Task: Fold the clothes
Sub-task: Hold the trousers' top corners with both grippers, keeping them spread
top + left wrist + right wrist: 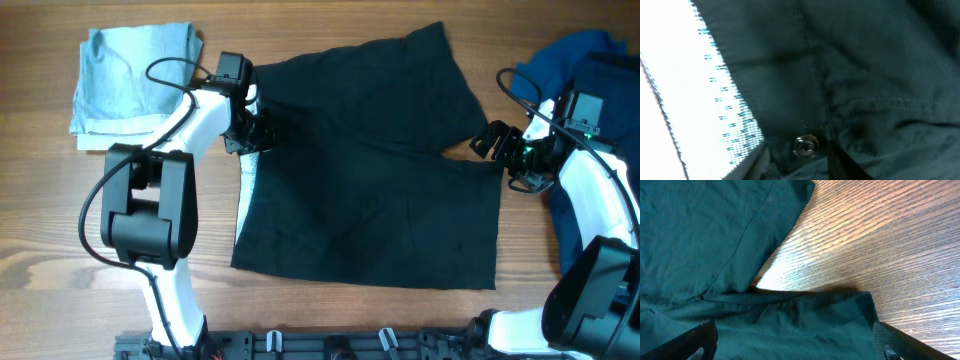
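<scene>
The black shorts (370,170) lie spread flat mid-table, with the whitish inner waistband (244,195) turned out along their left edge. My left gripper (246,130) is down on the middle of the waistband. In the left wrist view its fingers (797,162) are close together with black cloth and a metal snap button (806,145) between them, next to the white waistband (685,100). My right gripper (497,143) sits at the notch between the two legs on the right. Its fingers (792,342) are wide apart over the lower leg's hem (805,315).
A folded pale blue garment (135,75) lies at the back left. Dark blue garments (590,60) are heaped at the back right, beside my right arm. Bare wood (880,245) shows between the shorts' legs and along the front edge.
</scene>
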You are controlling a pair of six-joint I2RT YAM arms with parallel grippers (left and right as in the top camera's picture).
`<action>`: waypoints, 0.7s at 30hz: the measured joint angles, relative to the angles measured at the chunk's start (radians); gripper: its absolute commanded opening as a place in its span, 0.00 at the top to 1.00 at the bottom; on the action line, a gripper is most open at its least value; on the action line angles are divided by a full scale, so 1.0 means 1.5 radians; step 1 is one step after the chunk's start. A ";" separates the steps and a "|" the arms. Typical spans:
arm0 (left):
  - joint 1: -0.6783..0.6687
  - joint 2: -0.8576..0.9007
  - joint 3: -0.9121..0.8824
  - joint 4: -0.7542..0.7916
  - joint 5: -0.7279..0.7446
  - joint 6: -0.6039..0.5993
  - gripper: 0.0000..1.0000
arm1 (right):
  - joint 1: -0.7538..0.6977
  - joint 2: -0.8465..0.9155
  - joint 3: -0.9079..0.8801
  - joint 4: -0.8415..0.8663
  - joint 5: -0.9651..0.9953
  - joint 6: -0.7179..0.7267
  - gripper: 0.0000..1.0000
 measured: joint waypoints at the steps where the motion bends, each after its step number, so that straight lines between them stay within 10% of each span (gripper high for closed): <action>1: 0.000 0.000 0.000 0.000 -0.002 -0.003 0.96 | 0.000 0.000 0.000 0.000 0.000 0.000 0.00; 21: 0.032 -0.078 -0.002 -0.048 -0.011 -0.003 0.96 | 0.000 0.000 0.000 0.000 0.000 0.000 0.00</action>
